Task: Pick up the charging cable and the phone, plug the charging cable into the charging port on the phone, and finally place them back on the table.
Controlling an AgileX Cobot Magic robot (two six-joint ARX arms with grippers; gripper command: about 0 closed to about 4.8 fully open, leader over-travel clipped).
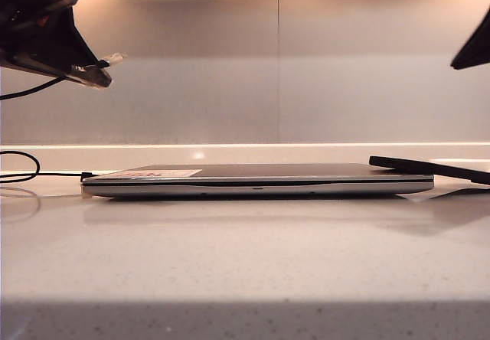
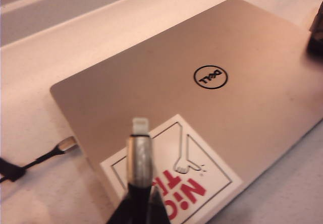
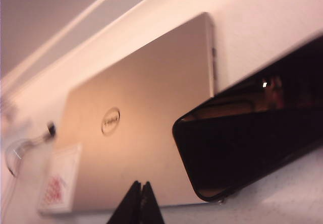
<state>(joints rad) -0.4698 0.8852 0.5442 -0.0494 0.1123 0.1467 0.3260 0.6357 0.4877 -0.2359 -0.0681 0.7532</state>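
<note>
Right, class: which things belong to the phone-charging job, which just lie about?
Job: charging cable in left gripper, raised over the laptop; phone propped on laptop's edge; right gripper, shut, empty, above it; table.
Lying about: laptop; second black cord beside it.

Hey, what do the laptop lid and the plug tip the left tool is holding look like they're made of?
Laptop lid: probably brushed metal, since it shows a matte, even silvery sheen with a printed logo. Charging cable plug, pinched in the shut left tool: likely a polished metal sleeve, going by its bright highlights, with a paler tip of unclear material.
</note>
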